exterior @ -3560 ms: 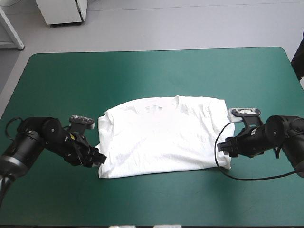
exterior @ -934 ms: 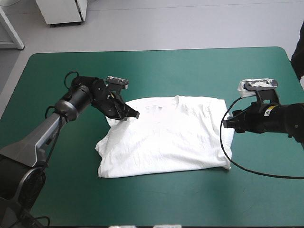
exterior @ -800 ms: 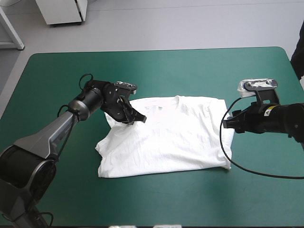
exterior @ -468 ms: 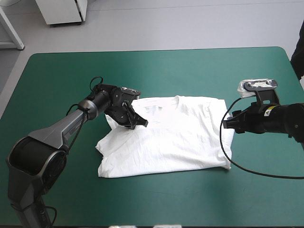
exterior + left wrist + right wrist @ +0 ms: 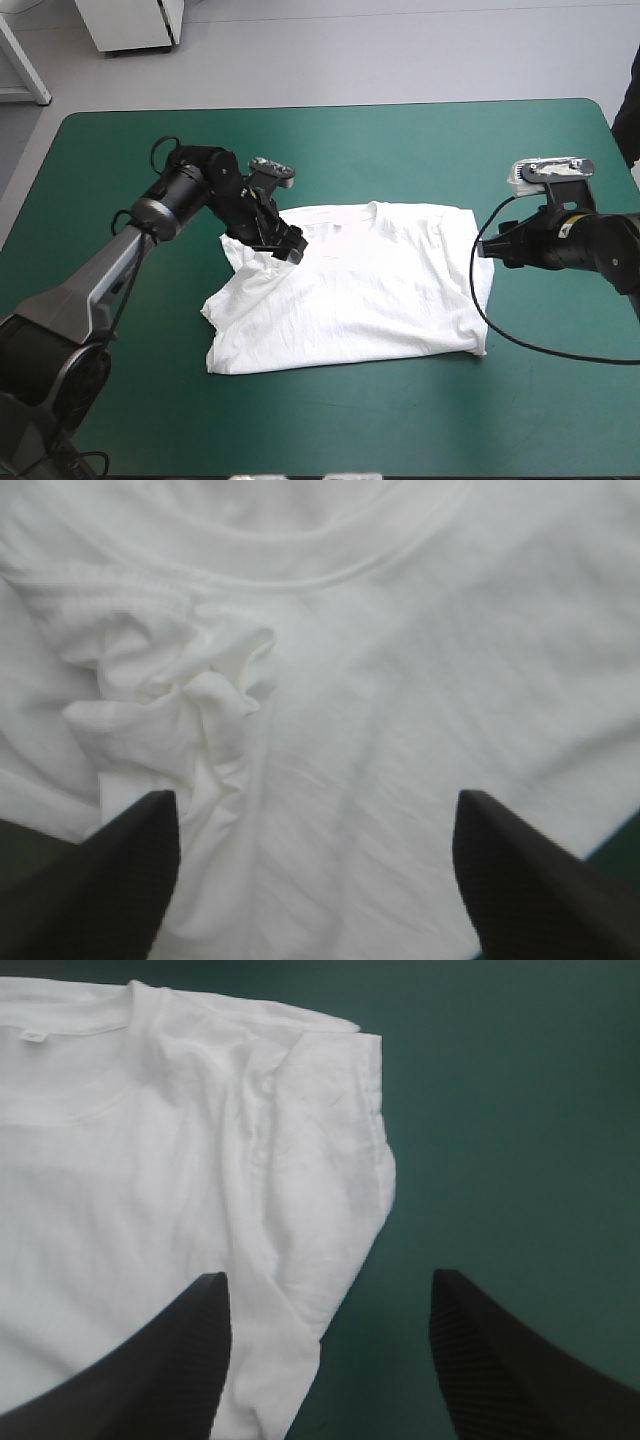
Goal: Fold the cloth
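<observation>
The white T-shirt (image 5: 350, 290) lies flat in the middle of the table, sleeves tucked in, collar (image 5: 372, 208) toward the far edge. My left gripper (image 5: 292, 250) moves, open, over its far-left shoulder. In the left wrist view (image 5: 312, 810) the fingers stand wide apart above the T-shirt (image 5: 430, 680), with a crumpled bunch of fabric (image 5: 200, 700) ahead of one finger, below the collar seam. My right gripper (image 5: 485, 250) is open at the shirt's right edge. From the right wrist (image 5: 325, 1285), the shirt's right hem (image 5: 370, 1190) runs ahead between the fingers.
The teal-green cover (image 5: 400, 150) shows broadly on every side of the shirt, with the widest bare stretches toward the far edge and both ends. To the right of the shirt's hem lies bare cover (image 5: 500, 1110).
My left arm swung from the shirt's near-left corner up to its far-left shoulder and is still moving. The right gripper rose and drew slightly off the right edge.
</observation>
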You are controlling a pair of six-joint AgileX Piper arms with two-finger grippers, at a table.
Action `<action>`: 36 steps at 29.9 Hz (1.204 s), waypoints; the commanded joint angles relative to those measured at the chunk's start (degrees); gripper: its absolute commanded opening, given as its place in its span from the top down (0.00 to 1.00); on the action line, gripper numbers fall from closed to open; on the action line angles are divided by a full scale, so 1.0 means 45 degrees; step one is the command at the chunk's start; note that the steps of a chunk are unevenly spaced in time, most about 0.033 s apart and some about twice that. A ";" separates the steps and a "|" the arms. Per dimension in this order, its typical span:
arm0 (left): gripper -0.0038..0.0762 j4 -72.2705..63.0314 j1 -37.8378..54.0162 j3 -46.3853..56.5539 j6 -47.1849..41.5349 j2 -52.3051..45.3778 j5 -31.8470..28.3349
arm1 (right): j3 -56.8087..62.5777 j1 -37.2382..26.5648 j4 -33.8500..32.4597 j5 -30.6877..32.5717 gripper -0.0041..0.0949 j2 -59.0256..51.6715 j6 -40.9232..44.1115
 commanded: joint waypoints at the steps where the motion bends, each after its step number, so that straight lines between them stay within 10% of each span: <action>1: 0.24 -0.0943 -0.0078 -0.1202 -0.0012 -0.1795 0.0500 | -0.0390 -0.0064 -0.0807 -0.1350 0.39 0.0642 0.0796; 30: 0.24 -0.2033 -0.0078 -0.1837 0.0012 -0.4728 -0.0168 | -0.0398 -0.1069 0.1400 -0.2588 0.39 0.7845 -0.0181; 36: 0.24 -0.2033 -0.0078 -0.1837 0.0012 -0.4728 -0.0049 | -0.0398 -0.1069 0.1572 -0.1846 0.72 0.8654 -0.0181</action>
